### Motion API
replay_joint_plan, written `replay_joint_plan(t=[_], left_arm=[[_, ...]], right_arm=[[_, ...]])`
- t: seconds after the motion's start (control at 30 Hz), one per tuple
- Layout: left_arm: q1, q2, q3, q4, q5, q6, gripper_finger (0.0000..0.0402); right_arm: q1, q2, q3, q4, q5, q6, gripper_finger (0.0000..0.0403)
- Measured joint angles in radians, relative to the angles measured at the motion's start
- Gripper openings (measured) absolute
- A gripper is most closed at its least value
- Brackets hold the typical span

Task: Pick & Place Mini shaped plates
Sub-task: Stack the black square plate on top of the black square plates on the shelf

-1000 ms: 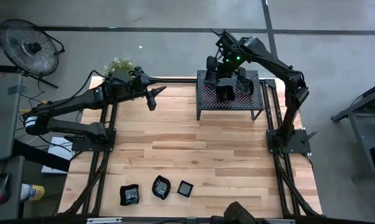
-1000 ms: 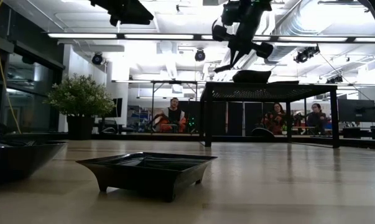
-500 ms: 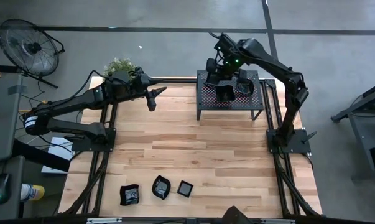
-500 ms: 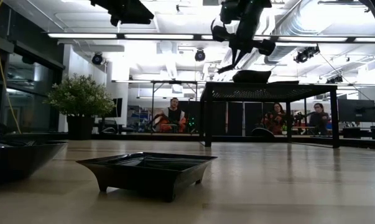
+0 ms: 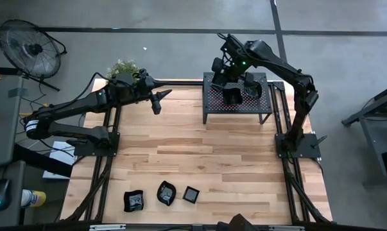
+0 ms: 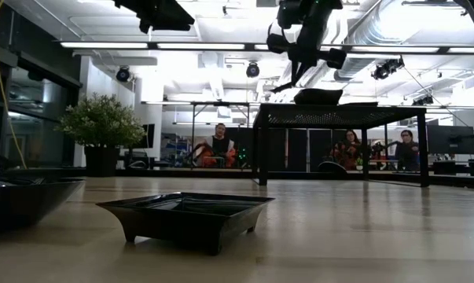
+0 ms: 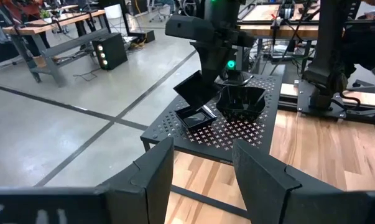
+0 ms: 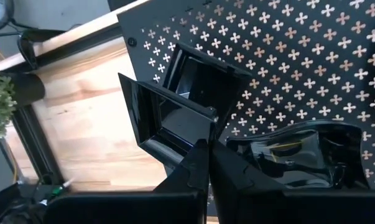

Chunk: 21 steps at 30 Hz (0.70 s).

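The right gripper (image 8: pixel 207 149) was pinched tight on the rim of a small glossy black square plate (image 8: pixel 164 121), holding it tilted just above the large black perforated metal rack (image 5: pixel 237 106) at the far edge of the wooden bench (image 5: pixel 199 160). Compared with a second before, the gripper had hardly moved, and the plate hung clear of the mesh; by my judgement this was the placing stage. Directly below it another square black plate (image 8: pixel 206 78) lay flat on the rack, and a wavy-rimmed black dish (image 8: pixel 302 155) sat beside that.

Three small black plates (image 5: pixel 162 195) sat in a row near the bench's near edge, unchanged, suggesting the held one was bound for the rack.

The left gripper (image 7: pixel 203 155) hung over the bench's far left part, its fingers spread apart and empty, unmoved.
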Motion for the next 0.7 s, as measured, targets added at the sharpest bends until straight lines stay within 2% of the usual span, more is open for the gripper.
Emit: replay_joint_plan(t=[0.4,0.7], left_arm=[[0.0,0.0,0.0,0.0,-0.003,0.019,0.0162],[0.0,0.0,0.0,0.0,-0.003,0.019,0.0162]], right_arm=[[0.003,0.0,0.0,-0.002,0.023,0.039,0.0001],[0.011,0.001,-0.081,0.051,-0.018,0.085,0.0001]])
